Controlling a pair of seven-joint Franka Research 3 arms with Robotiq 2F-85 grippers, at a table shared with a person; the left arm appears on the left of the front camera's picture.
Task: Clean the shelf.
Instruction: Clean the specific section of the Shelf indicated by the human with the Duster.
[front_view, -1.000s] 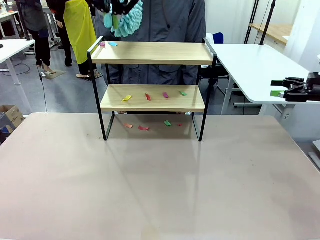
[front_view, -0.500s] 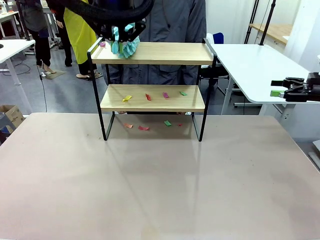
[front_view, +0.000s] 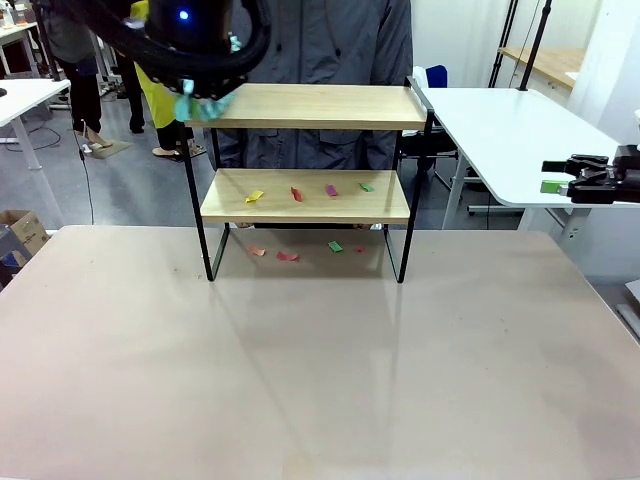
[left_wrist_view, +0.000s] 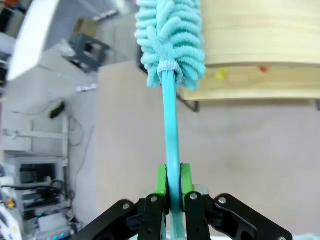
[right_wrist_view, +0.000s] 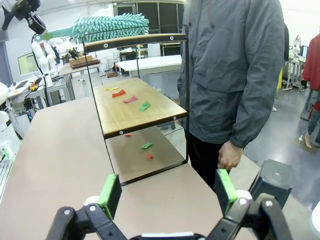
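Observation:
The shelf (front_view: 305, 106) stands at the table's far side, with two light wooden boards on black legs. A teal fluffy duster (front_view: 203, 103) lies over the left end of the top board. My left gripper (front_view: 198, 78) hangs just above it, shut on the duster's handle (left_wrist_view: 171, 145); the green pads (left_wrist_view: 161, 182) clamp the handle in the left wrist view. Coloured paper scraps (front_view: 296, 193) lie on the lower board (front_view: 305, 208), and more scraps (front_view: 287, 256) on the table under it. My right gripper (front_view: 565, 175) hovers open and empty far to the right, beside the shelf's end (right_wrist_view: 135, 112).
A person in a grey jacket (front_view: 340, 50) stands right behind the shelf, one hand (right_wrist_view: 230, 159) hanging near its far end. A white table (front_view: 510, 130) is at the back right. The near tabletop (front_view: 320, 370) is bare.
The duster came down from above the shelf onto the top board and swept left to its left end. The pink and blue scraps there are no longer visible. The right arm stayed still.

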